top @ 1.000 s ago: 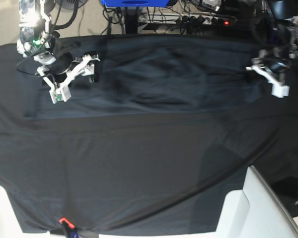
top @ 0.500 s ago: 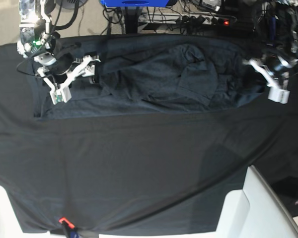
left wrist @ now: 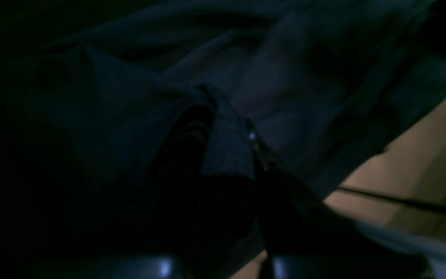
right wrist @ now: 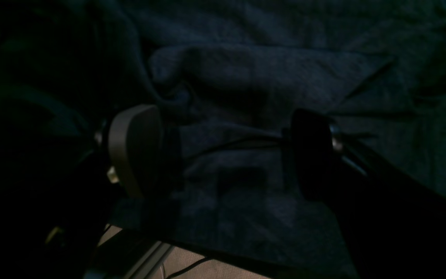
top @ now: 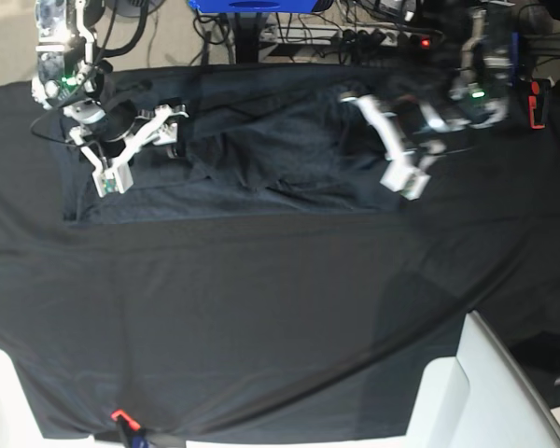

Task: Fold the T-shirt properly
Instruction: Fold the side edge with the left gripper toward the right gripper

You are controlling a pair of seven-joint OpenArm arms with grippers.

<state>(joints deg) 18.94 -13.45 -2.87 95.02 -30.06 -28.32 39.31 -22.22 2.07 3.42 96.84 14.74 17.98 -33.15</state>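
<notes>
Black tablecloth (top: 261, 317) covers the whole work surface, bare across its near half; at the near edge a small orange clip (top: 119, 414) sits on the hem, and white panels (top: 490, 392) rise at the near corners; farther back, the T-shirt (top: 261, 163) lies bunched along the far part of the cloth, slate blue-grey and rumpled into folds, its near edge running roughly straight across. On the base view's left, the right gripper (top: 135, 149) rests over the shirt's end with its white fingers spread wide; the right wrist view shows the two pads (right wrist: 134, 151) well apart with knit fabric lying between them, nothing pinched. On the base view's right, the left gripper (top: 392, 154) reaches in over the shirt's other side; the left wrist view shows its jaws pressed together on a ridge of the shirt fabric, which rises in a fold from the grip. Beyond the table's far edge lie cables and a blue object (top: 252, 6) on the floor.
</notes>
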